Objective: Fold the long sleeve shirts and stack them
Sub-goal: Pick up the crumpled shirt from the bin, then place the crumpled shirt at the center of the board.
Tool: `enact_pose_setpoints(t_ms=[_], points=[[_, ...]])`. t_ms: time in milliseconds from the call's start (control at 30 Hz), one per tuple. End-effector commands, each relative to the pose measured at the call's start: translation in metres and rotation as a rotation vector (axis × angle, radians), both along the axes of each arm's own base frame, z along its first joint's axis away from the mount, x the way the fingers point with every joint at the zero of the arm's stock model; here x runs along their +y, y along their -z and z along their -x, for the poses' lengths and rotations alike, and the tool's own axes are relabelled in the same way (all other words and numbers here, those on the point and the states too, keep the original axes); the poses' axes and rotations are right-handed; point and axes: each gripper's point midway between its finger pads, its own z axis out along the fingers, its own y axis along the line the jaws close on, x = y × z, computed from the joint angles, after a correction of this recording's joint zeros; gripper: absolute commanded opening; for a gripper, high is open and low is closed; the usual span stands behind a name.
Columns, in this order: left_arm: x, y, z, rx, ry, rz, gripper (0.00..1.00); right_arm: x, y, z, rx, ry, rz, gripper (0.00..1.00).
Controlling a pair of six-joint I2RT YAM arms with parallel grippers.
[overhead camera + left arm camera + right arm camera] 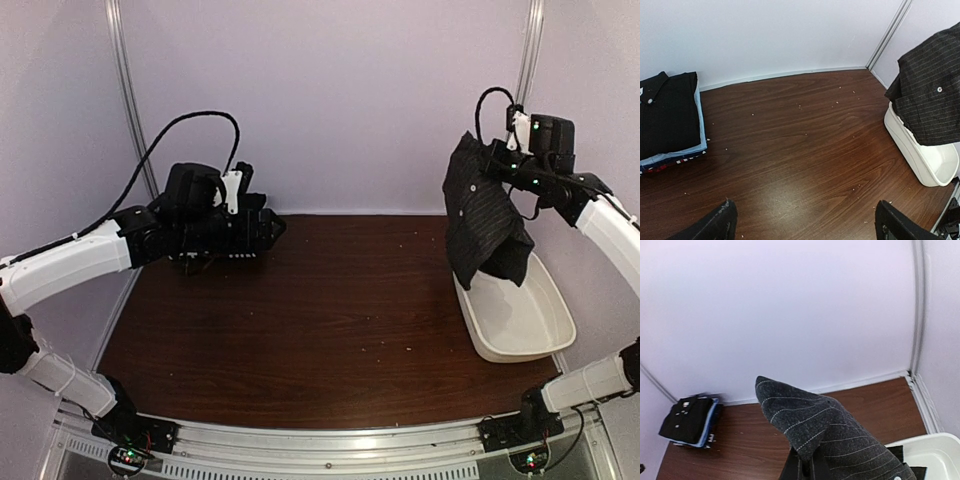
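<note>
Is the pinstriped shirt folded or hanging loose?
Unfolded: the pinstriped shirt hangs bunched from the right gripper, its lower end over the white tub.

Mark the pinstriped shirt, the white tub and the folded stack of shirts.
pinstriped shirt [485, 215]: top external view, middle of the hanging cloth.
white tub [525, 325]: top external view, bare inner floor.
folded stack [667, 117]: left wrist view, top black shirt.

Soft, even light fills my views; the table [790, 200] carries a dull sheen, and my left fingers [715, 225] sit blurred, dark.
</note>
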Motion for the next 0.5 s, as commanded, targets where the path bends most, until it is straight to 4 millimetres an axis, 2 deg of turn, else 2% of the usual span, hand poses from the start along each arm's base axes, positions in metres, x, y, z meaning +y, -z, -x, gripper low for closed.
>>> enact_pose_setpoints(t_ms=[0,67,133,200,267,367,433,467], points=[[0.001,-0.019,-0.006,-0.04,-0.021,0.03,0.98,0.069,-0.089,0.015,-0.216,-0.203,-0.068,0.0],[0.003,-0.019,-0.006,-0.039,-0.032,0.028,0.98,0.099,-0.126,0.023,-0.296,-0.285,-0.107,0.0],[0.007,-0.019,-0.005,-0.039,-0.044,0.026,0.98,0.131,-0.153,0.033,-0.36,-0.373,-0.153,0.0],[0.011,-0.02,-0.005,-0.042,-0.06,0.022,0.98,0.158,-0.171,0.039,-0.41,-0.446,-0.211,0.0],[0.014,-0.02,-0.005,-0.041,-0.077,0.024,0.98,0.178,-0.18,0.039,-0.441,-0.487,-0.267,0.0],[0.018,-0.021,-0.004,-0.037,-0.095,0.03,0.98,0.197,-0.173,0.025,-0.439,-0.496,-0.338,0.0],[0.019,-0.022,-0.004,-0.032,-0.098,0.035,0.98,0.199,-0.141,0.001,-0.366,-0.43,-0.363,0.0],[0.018,-0.022,-0.003,-0.028,-0.097,0.036,0.98,0.195,-0.118,-0.012,-0.311,-0.386,-0.381,0.0]])
